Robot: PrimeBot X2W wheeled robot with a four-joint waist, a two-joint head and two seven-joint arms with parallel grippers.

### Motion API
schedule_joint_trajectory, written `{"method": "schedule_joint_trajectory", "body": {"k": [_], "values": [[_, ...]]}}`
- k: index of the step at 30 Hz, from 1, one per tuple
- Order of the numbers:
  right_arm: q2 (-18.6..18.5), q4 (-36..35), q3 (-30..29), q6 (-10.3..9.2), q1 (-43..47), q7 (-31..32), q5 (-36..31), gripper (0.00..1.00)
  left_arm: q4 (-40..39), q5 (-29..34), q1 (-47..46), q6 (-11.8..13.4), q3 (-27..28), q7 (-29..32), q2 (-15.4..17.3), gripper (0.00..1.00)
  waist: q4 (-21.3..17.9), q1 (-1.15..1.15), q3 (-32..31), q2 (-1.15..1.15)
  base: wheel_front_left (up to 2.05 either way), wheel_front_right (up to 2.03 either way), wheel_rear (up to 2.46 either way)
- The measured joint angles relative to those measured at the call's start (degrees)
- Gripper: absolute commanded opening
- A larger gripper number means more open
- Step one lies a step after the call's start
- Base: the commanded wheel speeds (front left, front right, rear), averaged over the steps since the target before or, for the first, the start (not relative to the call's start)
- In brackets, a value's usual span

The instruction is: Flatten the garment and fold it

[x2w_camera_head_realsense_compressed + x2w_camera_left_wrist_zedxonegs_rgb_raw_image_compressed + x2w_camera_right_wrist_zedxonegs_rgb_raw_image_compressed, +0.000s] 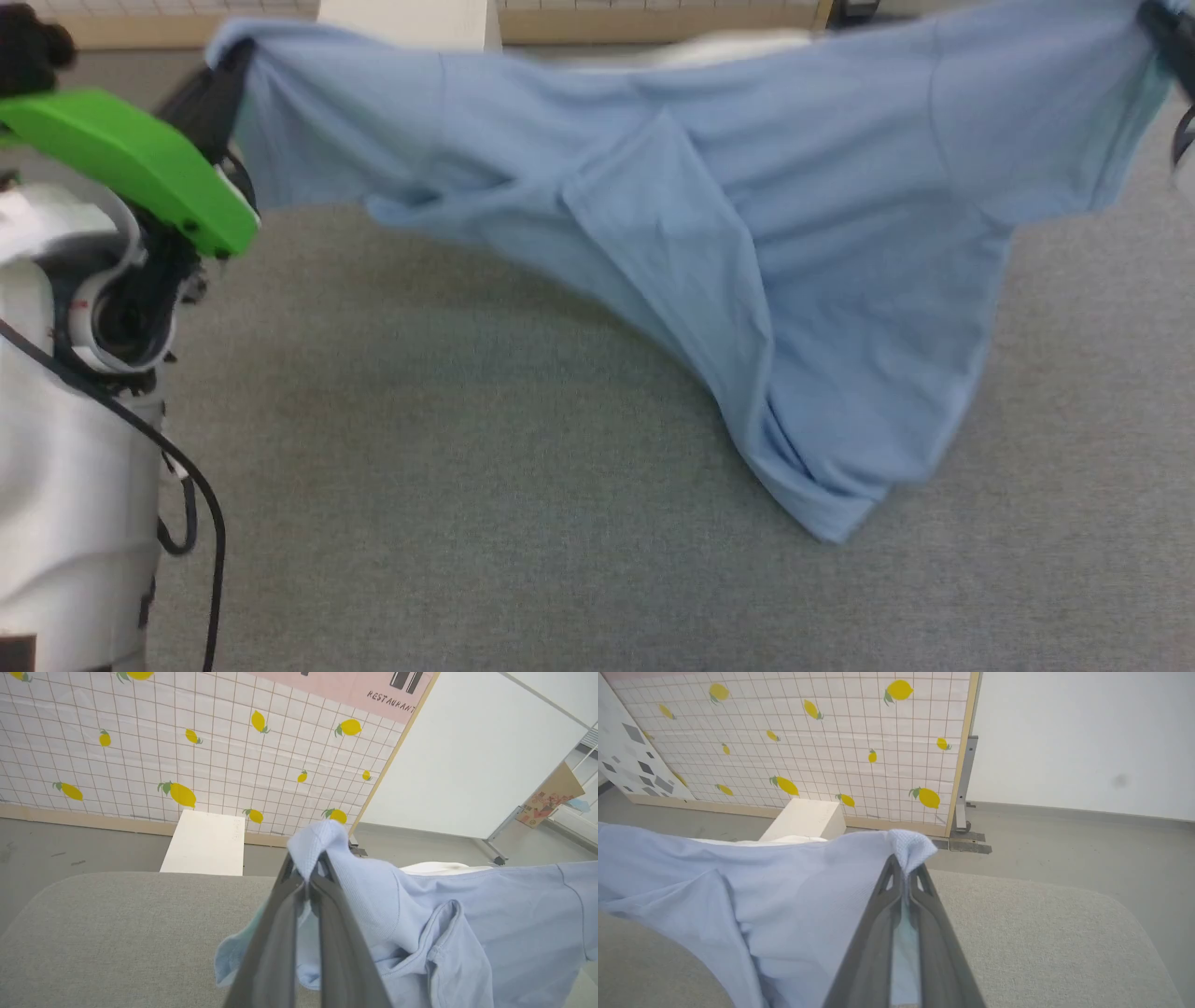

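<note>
So the left fingers (271, 952) are pinched shut on one end of the garment (747, 233), and the right fingers (871, 952) are clamped on the other. It hangs stretched between them, sagging toward the desk (420, 467) on the right.

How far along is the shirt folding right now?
Done: the garment is picked up, the left gripper and right gripper each shut on an edge. In hand: it hangs stretched between them above the grey surface, bunched in the middle, its low end sagging down. Left: laying it flat, then all the folding.
</note>
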Motion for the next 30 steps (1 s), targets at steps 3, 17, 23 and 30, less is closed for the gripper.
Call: {"method": "schedule_joint_trajectory", "body": {"k": [3, 17, 23, 30], "values": [[-0.45, 0.00, -1.01, 0.00, -2.10, -1.60, 1.37, 0.00, 0.14, 0.75, -2.60, 0.75, 0.79, -1.45, 0.07, 0.00, -0.37, 0.00, -2.84, 0.00, 0.00, 0.00, 0.00], [-1.58, 0.53, -5.13, 0.00, -7.73, -5.66, 2.05, 0.00, 0.47, 3.30, -10.67, 2.27, 1.60, -2.76, 2.23, 0.00, -1.49, 0.00, -9.87, 0.00, 0.00, 0.00, 0.00], [0.14, 2.08, -6.32, 0.00, -8.60, -5.14, 0.37, 0.00, 2.75, 3.70, -11.68, 2.50, 0.99, -1.40, 2.81, 0.00, -1.53, 0.00, -9.28, 0.00, 0.00, 0.00, 0.00], [5.37, 4.85, -8.94, 0.00, -13.18, -3.85, -4.20, 0.00, 8.58, 5.63, -16.69, 2.41, -0.91, 0.70, 5.30, 0.00, -1.67, 0.00, -5.39, 0.00, 0.00, 0.00, 0.00]]}}
